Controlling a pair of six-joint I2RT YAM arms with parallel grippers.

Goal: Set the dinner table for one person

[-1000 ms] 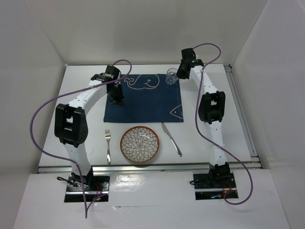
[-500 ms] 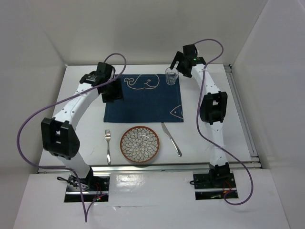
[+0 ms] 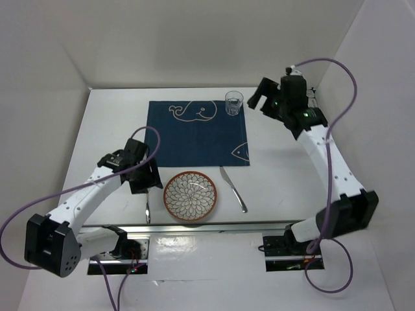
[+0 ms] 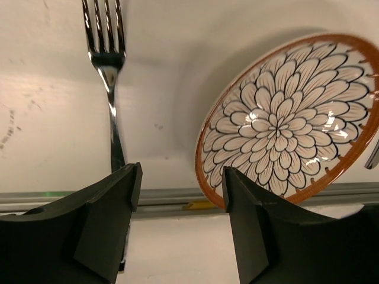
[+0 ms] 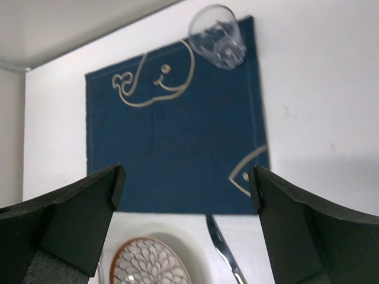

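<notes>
The white dinner table (image 3: 110, 116) carries a dark blue mat (image 3: 198, 133) with whale and fish drawings. A clear glass (image 3: 234, 103) stands on the mat's far right corner. In front of the mat lie a fork (image 3: 148, 210), a flower-patterned plate (image 3: 190, 196) and a knife (image 3: 233, 189). My left gripper (image 3: 144, 181) hangs open over the fork's tines and holds nothing. In the left wrist view the gripper (image 4: 182, 177) points between the fork (image 4: 109, 71) and the plate (image 4: 290, 112). My right gripper (image 3: 258, 102) is open and empty, just right of the glass. The right wrist view looks past the gripper (image 5: 186, 180) at the glass (image 5: 217, 35) and the mat (image 5: 172, 136).
Metal rails run along the table's near edge (image 3: 227, 227) and right edge (image 3: 327, 139). White walls close in the left, back and right sides. Purple cables loop off both arms. The plate (image 5: 151, 263) and knife (image 5: 224, 254) show low in the right wrist view.
My right gripper opened, let go of the glass and drew back to the right. My left gripper opened, left the mat's left edge and swung toward the near side, over the fork.
</notes>
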